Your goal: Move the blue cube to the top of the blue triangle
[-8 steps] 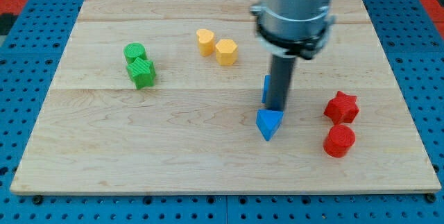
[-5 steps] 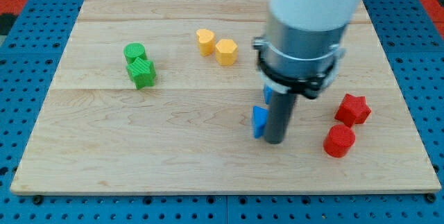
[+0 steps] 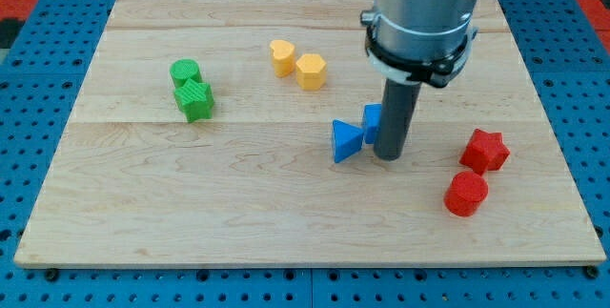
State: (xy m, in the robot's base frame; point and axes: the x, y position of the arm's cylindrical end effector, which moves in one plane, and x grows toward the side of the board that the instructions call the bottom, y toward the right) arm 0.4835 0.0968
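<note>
The blue triangle (image 3: 345,141) lies near the middle of the wooden board (image 3: 191,203). The blue cube (image 3: 373,121) sits just to its upper right, mostly hidden behind my rod; only its left part shows. My tip (image 3: 388,156) rests on the board right of the triangle and just below the cube, close to both.
A yellow heart (image 3: 281,56) and a yellow hexagon (image 3: 311,71) lie above the centre. A green cylinder (image 3: 185,71) and a green star (image 3: 195,99) sit at the left. A red star (image 3: 484,150) and a red cylinder (image 3: 466,194) sit at the right.
The blue triangle has slid left and up, now beside the blue cube. My tip stayed low, moving down the board beside the triangle, then back up the board. The red star shifted slightly right.
</note>
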